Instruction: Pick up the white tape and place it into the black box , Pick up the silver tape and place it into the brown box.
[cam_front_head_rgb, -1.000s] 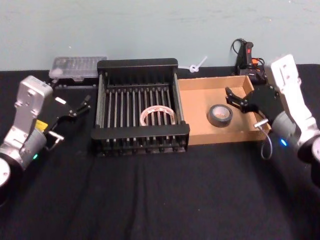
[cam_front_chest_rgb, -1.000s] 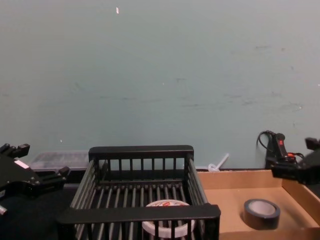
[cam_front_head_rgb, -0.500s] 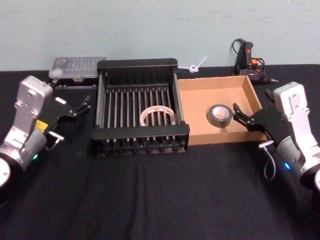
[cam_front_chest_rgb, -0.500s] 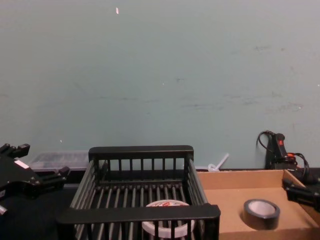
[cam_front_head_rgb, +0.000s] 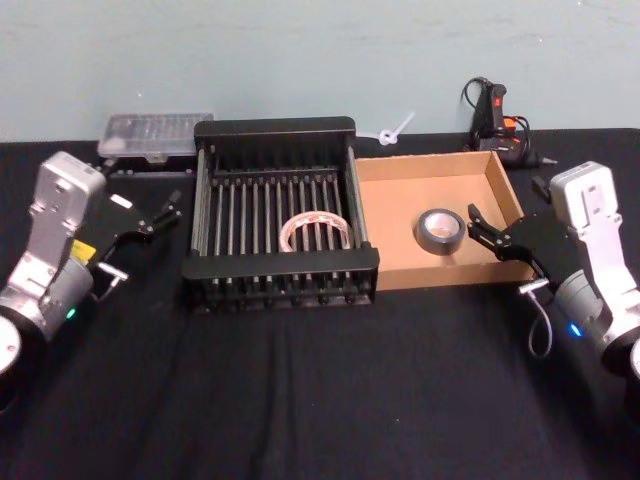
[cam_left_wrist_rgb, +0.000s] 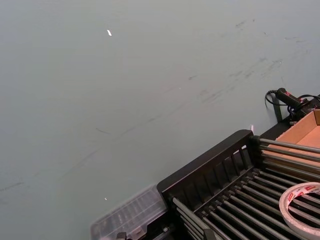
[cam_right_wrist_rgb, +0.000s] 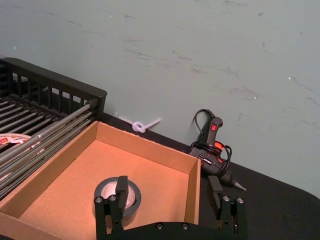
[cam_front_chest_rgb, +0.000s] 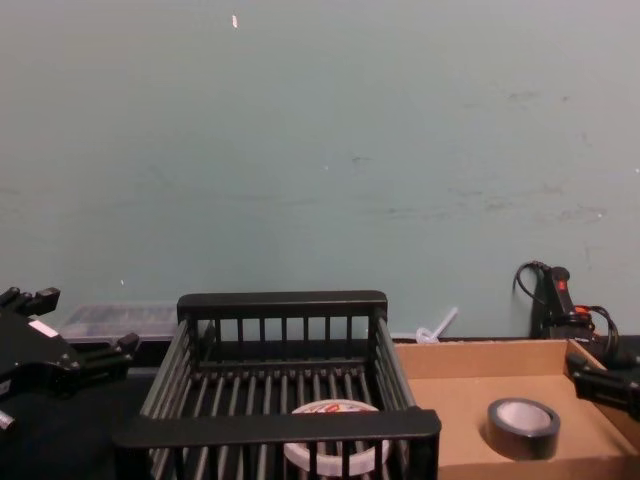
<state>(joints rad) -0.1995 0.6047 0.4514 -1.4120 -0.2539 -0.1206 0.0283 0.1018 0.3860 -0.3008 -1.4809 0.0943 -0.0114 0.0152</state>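
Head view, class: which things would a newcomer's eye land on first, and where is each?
The black box sits mid-table with the white tape lying on its slats. Touching it on the right, the brown box holds the silver tape. The open right gripper hovers at that box's right wall; the open left gripper waits left of the crate.

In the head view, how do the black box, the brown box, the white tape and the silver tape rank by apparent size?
1. black box
2. brown box, somewhat smaller
3. white tape
4. silver tape, smallest across

Black-clothed table (cam_front_head_rgb: 300, 390) under crate (cam_front_head_rgb: 280, 130), cardboard tray (cam_front_head_rgb: 440, 276)
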